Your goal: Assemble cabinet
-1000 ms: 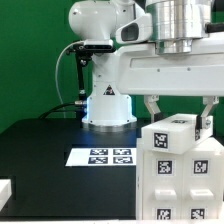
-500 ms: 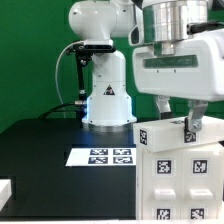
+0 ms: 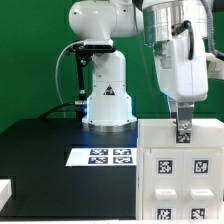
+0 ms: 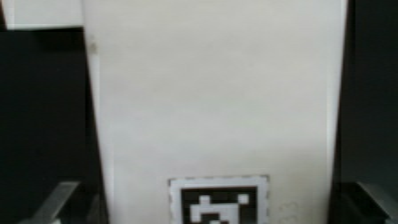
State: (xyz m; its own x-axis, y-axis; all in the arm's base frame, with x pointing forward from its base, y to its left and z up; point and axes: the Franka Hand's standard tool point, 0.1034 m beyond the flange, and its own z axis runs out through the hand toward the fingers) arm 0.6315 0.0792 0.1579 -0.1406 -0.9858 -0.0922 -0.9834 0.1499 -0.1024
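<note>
- The cabinet (image 3: 180,170) stands on the worktop (image 3: 45,150) at the exterior view's right, its tagged faces showing.
- The jaws straddle its top panel, fingers (image 4: 63,200) either side; grip contact cannot be told.
- The marker board (image 3: 100,157) lies just beside it.

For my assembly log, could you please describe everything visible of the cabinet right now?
The cabinet is a white, plastic-looking box bearing black-and-white square tags on its facing side. It stands upright on the black table, at the exterior view's right, beside the marker board. The gripper reaches down at its top edge; the wrist view shows the jaws straddling a white tagged panel.
</note>
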